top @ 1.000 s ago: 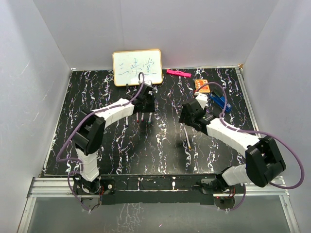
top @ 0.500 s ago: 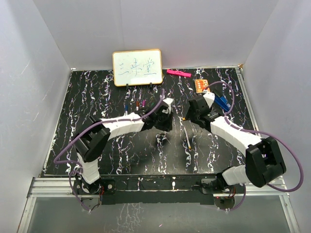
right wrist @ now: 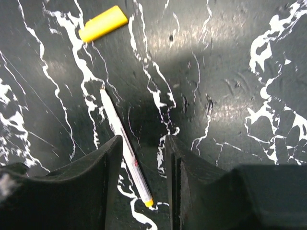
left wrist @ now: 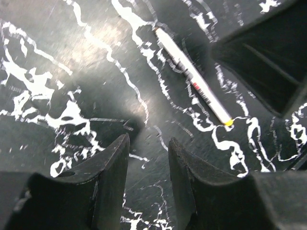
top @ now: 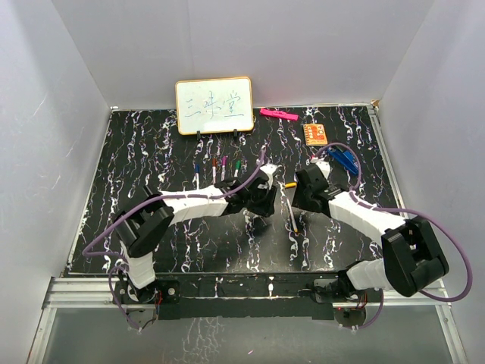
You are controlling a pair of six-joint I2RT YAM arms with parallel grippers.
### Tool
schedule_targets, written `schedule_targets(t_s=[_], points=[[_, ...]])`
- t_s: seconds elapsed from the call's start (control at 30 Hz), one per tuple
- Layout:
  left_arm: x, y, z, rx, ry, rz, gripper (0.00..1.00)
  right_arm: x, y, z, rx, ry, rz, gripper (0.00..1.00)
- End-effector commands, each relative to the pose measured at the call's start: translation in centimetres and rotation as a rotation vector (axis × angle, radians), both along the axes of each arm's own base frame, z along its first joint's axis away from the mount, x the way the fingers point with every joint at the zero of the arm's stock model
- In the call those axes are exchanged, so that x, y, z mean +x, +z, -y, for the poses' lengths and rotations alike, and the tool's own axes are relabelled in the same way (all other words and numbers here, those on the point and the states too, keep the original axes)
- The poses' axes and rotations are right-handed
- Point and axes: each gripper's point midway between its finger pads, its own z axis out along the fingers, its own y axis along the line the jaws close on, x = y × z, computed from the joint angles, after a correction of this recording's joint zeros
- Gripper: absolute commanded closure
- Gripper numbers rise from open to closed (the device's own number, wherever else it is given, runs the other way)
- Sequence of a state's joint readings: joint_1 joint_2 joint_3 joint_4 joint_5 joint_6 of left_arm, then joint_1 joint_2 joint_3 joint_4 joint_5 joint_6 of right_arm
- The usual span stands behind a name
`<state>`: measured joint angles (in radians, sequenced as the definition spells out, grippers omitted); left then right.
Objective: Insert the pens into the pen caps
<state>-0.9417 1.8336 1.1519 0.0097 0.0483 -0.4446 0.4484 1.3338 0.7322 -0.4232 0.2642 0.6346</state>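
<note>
Far-left-centre of the black, white-veined marble-look desk [top: 129,167]: a row of four thin white-barrelled pens [top: 215,168] side by side, coloured ends (blue, red-brown, purple, green) twd the far edge. Too small to tell if caps are seated. Behind them at the far edge stands a wood-framed whiteboard [top: 214,105] w/ writing.

Left fingers [top: 264,199] are at desk centre, just right of and in front of that row. In the wrist view the two black fingers [left wrist: 112,177] stand apart w/ bare desk in the gap, nothing clamped. The thin white-barrelled pen w/ yellow tip [left wrist: 194,84] lies beyond the fingertips, not betw. them.

Far edge, behind this spot: a pink highlighter [top: 278,114].

Just right of the left fingers, a short yellow plastic pen cap [top: 289,184] lies on its side, no pen in it. The yellow-tipped pen [top: 293,218] lies flat nearer the front edge, roughly front-to-back, apart from the cap.

Right fingers [top: 301,194] are just right of the cap, close to the left ones. In the wrist view the fingers [right wrist: 108,182] are apart, gap much wider than the pen. The pen [right wrist: 125,148] runs along the desk in that gap beside the picture-left finger, not clamped; contact can't be told. The cap [right wrist: 103,23] lies beyond the fingertips, near the pen's plain end, not touching it.

Further right: an orange flat card [top: 315,134] nr the far edge and a blue clip-like object [top: 343,159] twd the right edge.
</note>
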Motion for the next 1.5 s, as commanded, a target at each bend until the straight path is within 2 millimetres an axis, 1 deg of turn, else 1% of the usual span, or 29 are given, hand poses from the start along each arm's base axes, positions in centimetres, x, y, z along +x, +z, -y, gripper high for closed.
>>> schedule_targets(t_s=[0.0, 0.1, 0.23, 0.33, 0.53, 0.8, 1.0, 1.07, 1.13, 1.23, 1.33, 1.4, 1.47], points=[[0.4, 2.1, -1.5, -0.025, 0.076, 0.048, 0.63, -0.1, 0.6, -1.1, 0.046, 0.087, 0.02, 0.59], [0.3, 2.0, -2.3, -0.014, 0.097, 0.048, 0.62, 0.0, 0.4, -1.6, 0.05, 0.124, 0.014, 0.56], [0.2, 1.8, -3.2, -0.013, 0.127, 0.054, 0.62, 0.8, 0.9, -2.2, 0.064, 0.142, 0.036, 0.55], [0.2, 1.7, -3.7, -0.001, 0.141, 0.061, 0.62, 1.2, 0.8, -2.8, 0.068, 0.164, 0.034, 0.55], [0.3, 1.5, -4.0, 0.006, 0.157, 0.064, 0.61, 1.1, -0.2, -3.9, 0.07, 0.219, -0.003, 0.56], [0.3, 1.4, -4.2, 0.008, 0.166, 0.067, 0.61, 1.2, -1.5, -4.5, 0.033, 0.246, -0.034, 0.6], [0.5, 1.5, -4.7, 0.006, 0.182, 0.076, 0.61, 0.3, -3.1, -4.3, -0.034, 0.254, -0.108, 0.67], [0.6, 1.7, -4.8, 0.003, 0.187, 0.078, 0.61, -0.2, -3.9, -4.0, -0.072, 0.256, -0.146, 0.72], [0.7, 1.7, -5.0, 0.004, 0.192, 0.077, 0.6, -0.9, -4.6, -4.0, -0.1, 0.26, -0.185, 0.81], [0.8, 1.8, -5.1, 0.002, 0.196, 0.078, 0.6, -1.9, -5.3, -4.2, -0.126, 0.275, -0.228, 0.99], [0.9, 2.0, -5.2, -0.001, 0.195, 0.082, 0.6, -1.8, -4.9, -4.9, -0.108, 0.288, -0.221, 1.0], [0.8, 2.1, -5.2, -0.012, 0.189, 0.087, 0.6, -0.8, -3.8, -5.5, -0.091, 0.284, -0.184, 1.0], [0.6, 2.5, -5.1, -0.052, 0.181, 0.103, 0.59, 0.4, -2.3, -6.3, -0.065, 0.281, -0.129, 1.0]])
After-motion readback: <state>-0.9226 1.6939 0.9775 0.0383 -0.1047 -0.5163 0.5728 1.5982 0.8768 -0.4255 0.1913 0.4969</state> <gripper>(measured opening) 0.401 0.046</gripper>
